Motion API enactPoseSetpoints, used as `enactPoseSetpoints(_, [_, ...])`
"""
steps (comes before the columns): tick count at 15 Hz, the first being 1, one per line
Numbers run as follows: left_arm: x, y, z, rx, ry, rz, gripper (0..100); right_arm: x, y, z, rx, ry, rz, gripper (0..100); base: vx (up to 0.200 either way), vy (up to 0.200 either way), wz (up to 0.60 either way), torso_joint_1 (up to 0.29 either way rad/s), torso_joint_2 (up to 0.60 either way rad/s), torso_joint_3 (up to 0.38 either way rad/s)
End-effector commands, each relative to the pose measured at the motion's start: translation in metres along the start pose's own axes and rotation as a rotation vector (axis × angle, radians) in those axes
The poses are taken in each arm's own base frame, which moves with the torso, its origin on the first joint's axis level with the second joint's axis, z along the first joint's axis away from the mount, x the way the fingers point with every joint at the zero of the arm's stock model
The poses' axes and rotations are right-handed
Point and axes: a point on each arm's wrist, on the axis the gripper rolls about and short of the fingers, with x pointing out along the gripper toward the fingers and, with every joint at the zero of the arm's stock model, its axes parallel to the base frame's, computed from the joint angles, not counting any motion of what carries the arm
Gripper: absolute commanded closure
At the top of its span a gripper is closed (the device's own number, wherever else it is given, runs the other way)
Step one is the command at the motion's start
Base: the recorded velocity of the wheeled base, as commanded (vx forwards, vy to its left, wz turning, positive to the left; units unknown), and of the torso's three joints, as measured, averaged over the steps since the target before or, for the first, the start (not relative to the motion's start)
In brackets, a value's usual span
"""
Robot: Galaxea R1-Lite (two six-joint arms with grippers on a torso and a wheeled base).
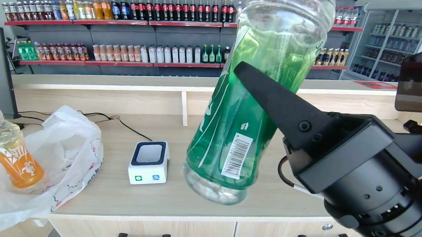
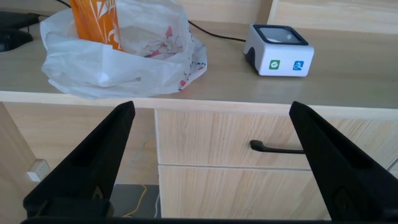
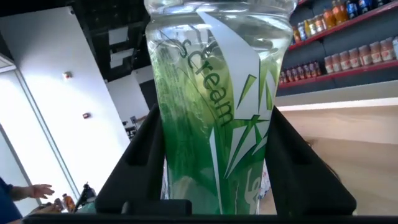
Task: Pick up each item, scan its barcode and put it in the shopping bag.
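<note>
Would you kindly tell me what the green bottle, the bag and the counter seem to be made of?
Green bottle: probably clear, glossy plastic; see-through ribbed wall with a green printed film label.
Bag: thin white plastic film, semi-translucent and crinkled.
Counter: pale wood grain, matte, probably laminate; solid wood cannot be ruled out.

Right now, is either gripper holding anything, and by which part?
The right gripper clamps the green bottle around the middle of its labelled body. The left gripper is open and holds nothing.
</note>
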Motion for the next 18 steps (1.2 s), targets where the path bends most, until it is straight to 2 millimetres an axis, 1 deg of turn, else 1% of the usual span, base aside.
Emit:
enactPoseSetpoints(1, [0.000,0.000,0.000,0.000,-0.001,0.001,0,0.005,0.009,0.005,0.016,-0.027,0.032,100,0.000,0.000,0.00,0.000,0.00,0.000])
enactPoseSetpoints(4, [0.000,0.000,0.000,0.000,-0.001,0.000,0,0.005,0.010,0.002,0.014,0.006,0.089,100,0.000,0.000,0.00,0.000,0.00,0.000])
enactPoseSetpoints(6, [0.000,0.000,0.000,0.000,-0.001,0.000,0,0.005,0.010,0.002,0.012,0.010,0.096,100,0.000,0.000,0.00,0.000,0.00,0.000])
enactPoseSetpoints(8, [0.000,0.000,0.000,0.000,-0.001,0.000,0,0.002,0.014,-0.002,0.023,0.027,0.110,100,0.000,0.000,0.00,0.000,0.00,0.000])
enactPoseSetpoints(16, [0.000,0.000,0.000,0.000,-0.001,0.000,0,-0.001,0.011,-0.006,0.015,0.048,0.094,100,0.000,0.000,0.00,0.000,0.00,0.000])
enactPoseSetpoints(18, [0.000,0.000,0.000,0.000,-0.001,0.000,0,0.000,0.008,-0.011,0.010,0.061,0.083,100,0.000,0.000,0.00,0.000,0.00,0.000])
